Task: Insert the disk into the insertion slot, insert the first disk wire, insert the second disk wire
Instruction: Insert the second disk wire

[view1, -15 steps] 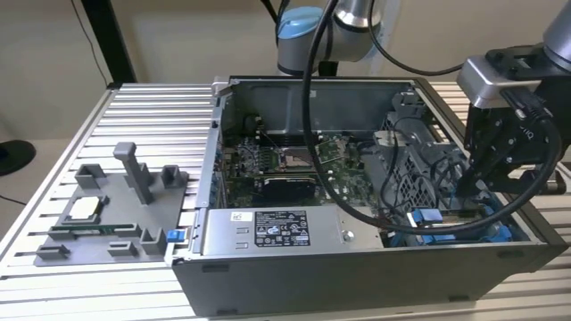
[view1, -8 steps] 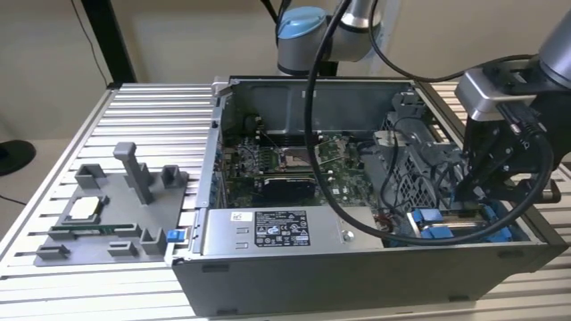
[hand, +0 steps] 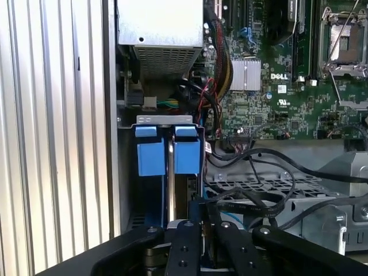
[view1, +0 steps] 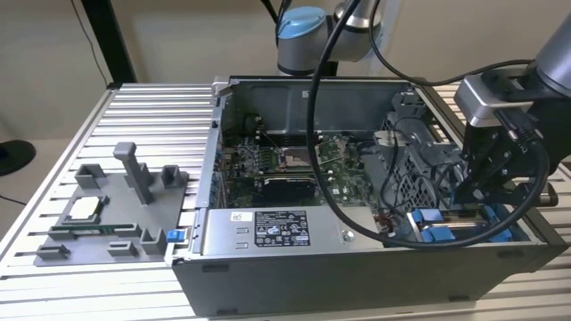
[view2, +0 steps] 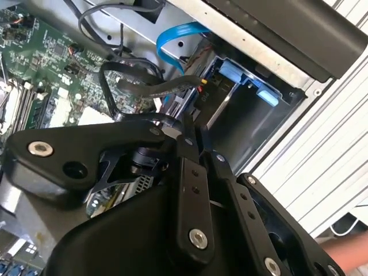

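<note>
Disk carriers (hand: 168,150) sit straight ahead of my gripper (hand: 201,230) in the first wrist view: two bright blue fronts side by side in the slot (hand: 127,172) at the case's corner. I take one of them to be the disk, apparently already pushed in, but I can't confirm which.

My gripper's fingers (view2: 191,172) look drawn nearly together, and something dark seems to lie between them, possibly a cable end; I cannot tell whether it is actually pinched.

Risks I see from here:
- Loose black cables (hand: 253,190) loop just beside the gripper and over the grey cage next to it. A sideways move could hook one and drag it.
- The blue ribbon cable (view2: 178,43) arcs above the bay, ahead of the fingers, and could snag.
- In the exterior view the arm's own cable (view1: 375,227) hangs into the open computer case (view1: 357,274) and may catch on parts.
- Any connector entering tilted could jam.
</note>
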`<state>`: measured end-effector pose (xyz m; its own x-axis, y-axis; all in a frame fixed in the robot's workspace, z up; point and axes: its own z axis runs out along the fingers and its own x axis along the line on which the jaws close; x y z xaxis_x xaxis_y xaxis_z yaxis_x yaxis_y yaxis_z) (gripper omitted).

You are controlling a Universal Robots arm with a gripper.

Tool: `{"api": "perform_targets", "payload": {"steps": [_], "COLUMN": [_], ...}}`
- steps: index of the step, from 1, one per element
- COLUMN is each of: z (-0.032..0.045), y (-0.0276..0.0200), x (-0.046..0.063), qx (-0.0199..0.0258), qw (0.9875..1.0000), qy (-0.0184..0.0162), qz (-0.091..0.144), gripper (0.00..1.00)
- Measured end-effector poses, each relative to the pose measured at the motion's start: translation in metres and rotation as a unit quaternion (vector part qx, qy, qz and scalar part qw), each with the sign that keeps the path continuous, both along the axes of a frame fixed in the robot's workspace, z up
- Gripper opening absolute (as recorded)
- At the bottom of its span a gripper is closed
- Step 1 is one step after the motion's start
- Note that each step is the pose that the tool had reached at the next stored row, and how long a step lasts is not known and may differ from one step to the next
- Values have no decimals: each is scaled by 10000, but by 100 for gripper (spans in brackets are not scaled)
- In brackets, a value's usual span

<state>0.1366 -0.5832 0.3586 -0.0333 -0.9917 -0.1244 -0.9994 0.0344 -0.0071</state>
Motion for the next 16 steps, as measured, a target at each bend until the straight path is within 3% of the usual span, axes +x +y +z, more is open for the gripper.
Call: {"api": "perform_targets", "payload": {"steps": [6, 9, 14, 16], "z": [-39, -61, -80, -81], "y": [0, 1, 0, -1], "x": [3, 7, 6, 5], "qx": [39, 43, 48, 47], "qw": [10000, 10000, 9998, 9998], "qy": [-24, -52, -182, -208], "qz": [0, 0, 0, 0], "gripper": [0, 0, 0, 0]}}
